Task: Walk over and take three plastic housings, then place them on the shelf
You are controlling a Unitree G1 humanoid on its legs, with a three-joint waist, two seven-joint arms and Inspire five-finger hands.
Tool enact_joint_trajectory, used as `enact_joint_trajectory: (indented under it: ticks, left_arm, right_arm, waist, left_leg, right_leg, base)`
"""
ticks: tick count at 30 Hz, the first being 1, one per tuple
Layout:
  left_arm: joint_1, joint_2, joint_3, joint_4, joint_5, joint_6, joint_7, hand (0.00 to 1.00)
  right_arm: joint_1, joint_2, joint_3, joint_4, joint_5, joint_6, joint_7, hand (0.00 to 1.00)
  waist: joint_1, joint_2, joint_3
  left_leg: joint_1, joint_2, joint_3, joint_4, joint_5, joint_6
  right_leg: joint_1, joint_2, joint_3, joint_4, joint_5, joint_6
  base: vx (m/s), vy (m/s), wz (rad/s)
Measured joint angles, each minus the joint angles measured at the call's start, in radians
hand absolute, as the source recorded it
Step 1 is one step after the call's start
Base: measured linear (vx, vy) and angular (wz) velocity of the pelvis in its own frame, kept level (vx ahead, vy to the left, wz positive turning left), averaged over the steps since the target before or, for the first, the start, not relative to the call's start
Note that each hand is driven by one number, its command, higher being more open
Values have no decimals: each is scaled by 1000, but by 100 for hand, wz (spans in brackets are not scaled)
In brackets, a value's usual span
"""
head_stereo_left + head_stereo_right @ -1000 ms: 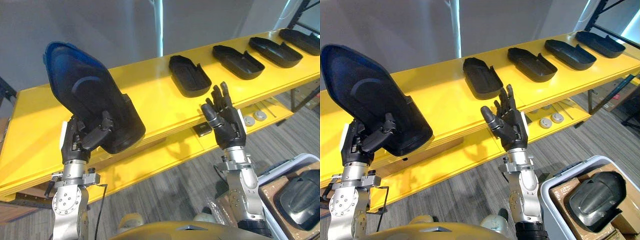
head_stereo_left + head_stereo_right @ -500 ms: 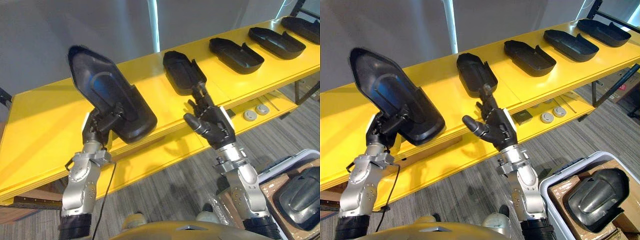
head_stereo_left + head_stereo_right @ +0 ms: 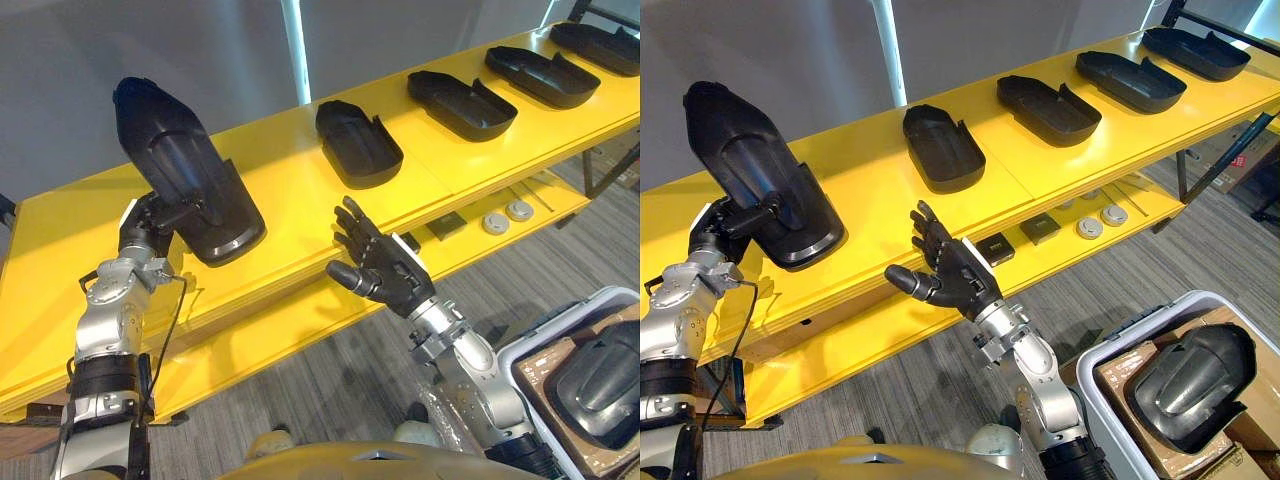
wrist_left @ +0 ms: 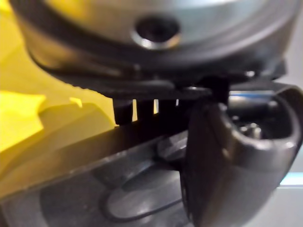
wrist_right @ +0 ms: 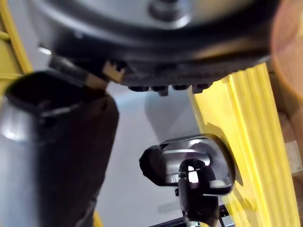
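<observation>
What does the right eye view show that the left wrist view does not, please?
The right eye view adds the row of housings lying on the shelf, the open right hand and the bin with another housing in it. The left wrist view adds a close-up of the thumb of the left hand pressed on the held housing. Both have that hand gripping it at the shelf.

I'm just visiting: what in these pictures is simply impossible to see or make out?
Whether the black housing in the left robot hand touches the yellow shelf yet: in both eye views, its own lower end hides the contact spot.
The round parts on the lower shelf: eye views, too small to identify.
</observation>
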Motion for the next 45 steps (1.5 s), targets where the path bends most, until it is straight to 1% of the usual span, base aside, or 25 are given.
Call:
enact_joint_trajectory:
  ticks: [4, 6, 7, 10, 12, 14, 20, 25, 26, 28, 31, 32, 33, 35, 37, 38, 39, 41, 42, 44, 45]
  left_arm:
    - [-39, 0, -1, 75, -30, 1, -5, 0]
    - [-67, 0, 0, 119, -38, 8, -3, 0]
    - [-75, 0, 0, 126, -37, 15, -2, 100]
    - [-110, 0, -1, 157, -36, 32, 8, 100]
    - [-141, 2, -11, 189, -24, 45, 33, 100]
    - [-150, 4, -33, 215, 6, 61, 51, 100]
    - [-198, 18, -43, 220, 46, 58, 76, 100]
    - [-243, 33, -46, 254, 50, 53, 104, 100]
    - [-270, 36, -47, 282, 109, 31, 151, 100]
    - [-276, 37, -48, 295, 133, 10, 189, 100]
    - [-277, 38, -48, 300, 134, 8, 205, 100]
    - [-278, 38, -48, 298, 132, -1, 217, 100]
    - [-273, 37, -62, 300, 105, -45, 258, 100]
    - [-266, 29, -75, 298, 62, -94, 299, 100]
    - [-251, 15, -77, 269, 5, -123, 340, 100]
    - [-247, 9, -77, 251, -1, -126, 350, 100]
    - [-236, -3, -76, 212, -1, -130, 362, 100]
    - [-201, -31, -75, 73, -35, -153, 384, 100]
    - [-196, -37, -75, 35, -41, -159, 386, 100]
    - [-187, -58, -75, -110, -43, -188, 394, 100]
    - [-185, -63, -75, -142, -43, -198, 398, 100]
  right_arm:
    - [-1, 0, 24, -2, 3, 1, 6, 100]
    - [-2, -1, 30, -17, 6, 18, 6, 100]
    - [-2, -1, 31, -22, 6, 21, 6, 100]
    - [-10, -1, 45, -44, 7, 22, 6, 100]
    - [-28, -3, 55, -44, 7, 22, 6, 100]
    - [-43, -3, 60, -46, 6, 22, 6, 100]
    - [-56, -13, 64, -51, 6, 26, -3, 100]
    - [-77, -28, 91, -75, 8, 32, -10, 100]
    - [-82, -27, 98, -76, 10, 32, -16, 100]
    - [-82, -27, 98, -76, 10, 32, -20, 100]
    - [-82, -27, 98, -76, 10, 32, -24, 100]
    - [-80, -27, 98, -76, 10, 32, -24, 100]
    - [-78, -25, 101, -76, 10, 25, -26, 100]
    - [-78, -21, 105, -76, 10, 15, -33, 100]
    - [-78, -2, 106, -75, 9, 5, -40, 100]
    - [-78, 3, 107, -75, 8, 3, -44, 100]
    - [-78, 9, 108, -75, 7, -1, -47, 100]
    - [-79, 21, 127, -75, 3, -16, -47, 100]
    - [-79, 22, 131, -75, -3, -21, -47, 100]
    - [-80, 24, 156, -73, -34, -32, -41, 100]
    - [-80, 24, 165, -71, -34, -32, -38, 100]
  waist:
    - [-7, 7, 0]
    - [-11, 9, 1]
    - [-11, 9, 1]
    - [-14, 12, 7]
    - [-18, 14, 26]
    - [-24, 13, 43]
    - [-26, 14, 71]
    - [-28, -2, 100]
    - [-32, -18, 116]
    - [-40, -20, 118]
    - [-44, -19, 119]
    - [-44, -19, 118]
    - [-45, -19, 118]
    - [-44, -19, 118]
    - [-45, -19, 118]
    - [-44, -19, 118]
    - [-42, -20, 118]
    - [-40, -22, 116]
    - [-40, -23, 116]
    - [-37, -25, 115]
    - [-36, -25, 115]
  left_leg:
    - [0, 0, 1, 0, 1, 0]
    - [-1, 0, 2, 0, 1, 0]
    - [-1, 0, 2, 0, 2, 0]
    - [-5, 0, 10, 2, 2, 0]
    - [-6, 0, 12, 4, 2, 1]
    - [-10, 0, 14, 4, 3, 1]
    - [-17, 0, 10, 6, 5, 1]
    - [-19, 2, 9, 14, 5, 1]
    - [-20, 5, 8, 22, 4, -1]
    - [-20, 5, 9, 23, 3, -1]
    - [-20, 6, 10, 23, 3, -2]
    - [-17, 6, 11, 21, 3, -2]
    - [-16, 6, 11, 20, 3, -2]
    - [-15, 6, 11, 19, 3, -2]
    - [-12, 7, 11, 16, 3, -2]
    - [-9, 7, 11, 14, 4, -2]
    - [-2, 7, 13, 8, 4, -2]
    - [18, 7, 11, 0, 4, -2]
    - [20, 7, 9, 0, 4, -2]
    - [30, 6, -3, -4, 4, -2]
    - [37, 7, -3, -8, 4, -2]
  right_leg:
    - [-1, 0, 2, 0, 0, 0]
    - [-3, 0, 4, 1, 0, 1]
    - [-4, 0, 4, 2, 0, 1]
    - [-15, 0, 15, 5, 1, 1]
    - [-16, 0, 18, 6, 1, 1]
    - [-22, 0, 21, 7, 1, 2]
    - [-33, 0, 21, 21, -1, -1]
    - [-33, 0, 22, 26, -3, -4]
    - [-33, 0, 24, 34, -5, -6]
    - [-33, 0, 25, 35, -5, -5]
    - [-34, 0, 25, 35, -5, -5]
    - [-34, 1, 25, 35, -5, -5]
    - [-34, 2, 25, 35, -4, -5]
    - [-33, 2, 24, 35, -4, -5]
    - [-32, 3, 22, 35, -4, -5]
    - [-31, 3, 22, 35, -4, -5]
    - [-27, 4, 22, 35, -4, -5]
    - [-6, 5, 18, 31, -4, -6]
    - [-1, 5, 15, 28, -4, -6]
    - [23, 6, -2, 15, -4, -6]
    - [30, 7, -3, 13, -4, -6]
  base:
    - [0, 0, 0]
    - [0, 0, 0]
    - [-21, 3, -3]
    - [-25, 4, -7]
    - [-29, 1, -4]
    - [-18, 0, -2]
    - [2, 0, 1]
    - [-15, 0, 0]
    - [-69, -2, -2]
    - [-35, -1, -1]
    - [0, 0, 0]
    - [0, 0, 0]
    - [0, 0, 0]
    - [0, 0, 0]
    - [0, 0, 0]
    - [0, 0, 0]
    - [0, 0, 0]
    - [9, 3, 2]
    - [17, 3, 10]
    - [6, -5, 12]
    - [2, -3, 5]
